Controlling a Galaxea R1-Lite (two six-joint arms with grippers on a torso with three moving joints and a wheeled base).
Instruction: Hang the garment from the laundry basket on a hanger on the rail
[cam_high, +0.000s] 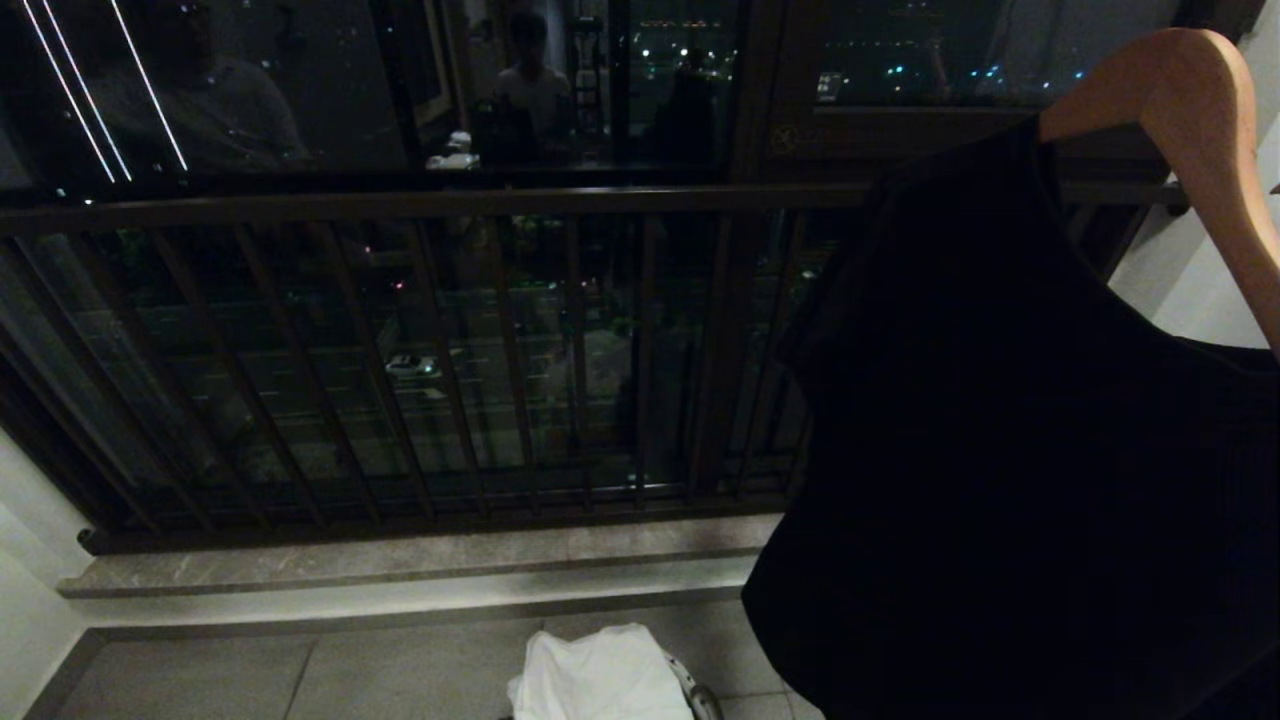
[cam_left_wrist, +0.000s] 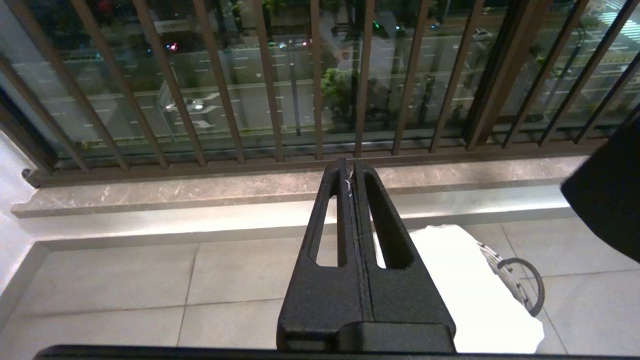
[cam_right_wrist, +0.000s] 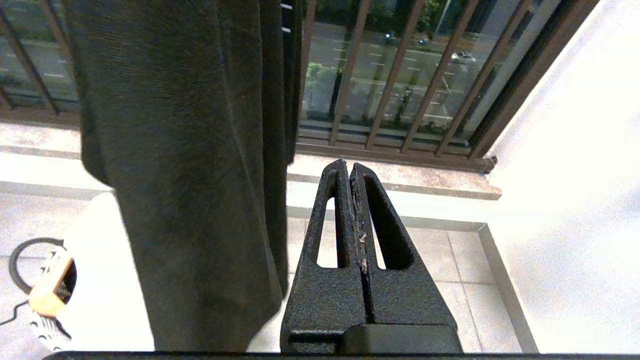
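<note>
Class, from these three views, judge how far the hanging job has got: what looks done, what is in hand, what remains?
Done: a dark garment already hangs on a wooden hanger.

In hand: nothing; the left claw and right claw are both shut and empty.

Left: a white garment still lies on the laundry basket on the floor. The rail itself is not in view, so whether the hanger hangs from it cannot be told.

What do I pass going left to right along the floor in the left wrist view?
Bare tiles → left hand → white cloth → basket handle → black garment.
</note>
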